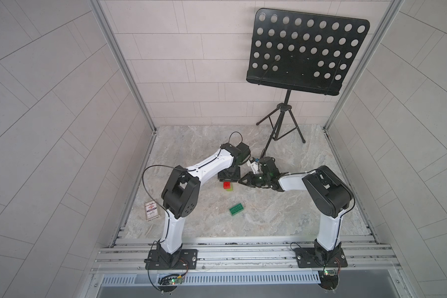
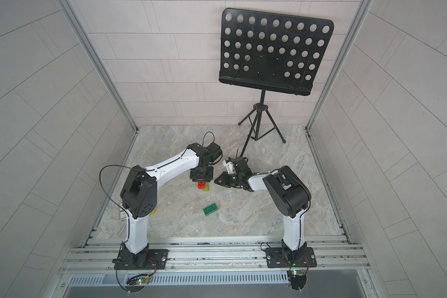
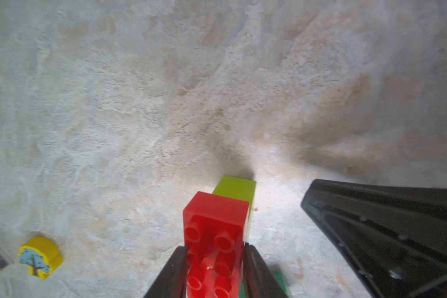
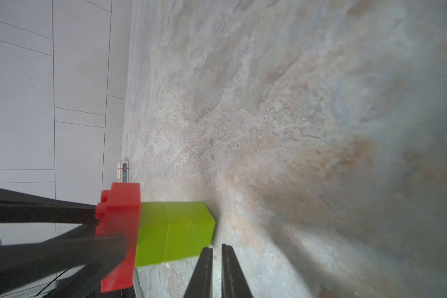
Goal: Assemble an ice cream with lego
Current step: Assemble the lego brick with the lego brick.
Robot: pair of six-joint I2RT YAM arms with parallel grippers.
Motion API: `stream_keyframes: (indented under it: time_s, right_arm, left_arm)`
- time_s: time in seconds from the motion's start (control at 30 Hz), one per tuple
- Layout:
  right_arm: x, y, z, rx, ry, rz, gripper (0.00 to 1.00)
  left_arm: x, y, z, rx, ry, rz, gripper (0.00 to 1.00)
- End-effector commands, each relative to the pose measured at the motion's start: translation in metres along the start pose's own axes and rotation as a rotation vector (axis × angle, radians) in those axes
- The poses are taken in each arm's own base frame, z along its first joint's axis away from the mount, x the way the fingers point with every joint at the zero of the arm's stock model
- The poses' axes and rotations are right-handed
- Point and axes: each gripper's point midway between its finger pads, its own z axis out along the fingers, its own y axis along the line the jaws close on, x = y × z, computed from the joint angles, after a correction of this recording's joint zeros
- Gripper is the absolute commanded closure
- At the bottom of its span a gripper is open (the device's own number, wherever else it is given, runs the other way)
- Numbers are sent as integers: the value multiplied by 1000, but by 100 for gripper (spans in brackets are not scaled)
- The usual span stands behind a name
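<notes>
A red brick (image 1: pixel 226 184) sits on top of a lime-green stem (image 1: pixel 230 189), and this partial ice cream stands on the marble table in both top views. My left gripper (image 3: pixel 215 246) comes down from above and is shut on the red brick (image 3: pixel 214 219), one finger on each long side. Below it the lime-green stem (image 4: pixel 176 229) looks like two stacked bricks. My right gripper (image 4: pixel 217 246) is shut and empty. It lies low just beside the foot of the stem, tips pointing at it (image 1: pixel 240 181). A dark green brick (image 1: pixel 236 208) lies loose, nearer the front.
A yellow piece with a tree picture (image 3: pixel 40 258) lies near the left arm. A card box (image 1: pixel 152 210) sits by the left wall. A black music stand (image 1: pixel 305 51) rises at the back right, its tripod legs (image 1: pixel 279 126) on the table behind the right arm.
</notes>
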Motion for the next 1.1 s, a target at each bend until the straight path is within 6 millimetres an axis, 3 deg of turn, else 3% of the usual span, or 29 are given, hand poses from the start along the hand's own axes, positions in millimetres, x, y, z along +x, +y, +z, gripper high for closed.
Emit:
stream_keyframes:
  time_s: [0.0,0.57,1.07]
  right_arm:
    - [-17,6,-14,7,-77,-22,85]
    - [-21,-13,-18,54,-86,43,85]
    - [-40,-33,-53,82,-225,112,79]
  left_arm:
    - [28,-30,54,63,166,2,56]
    - [11,-42,34,94,130,0,53]
    - [-2,-25,3,55,76,21,55]
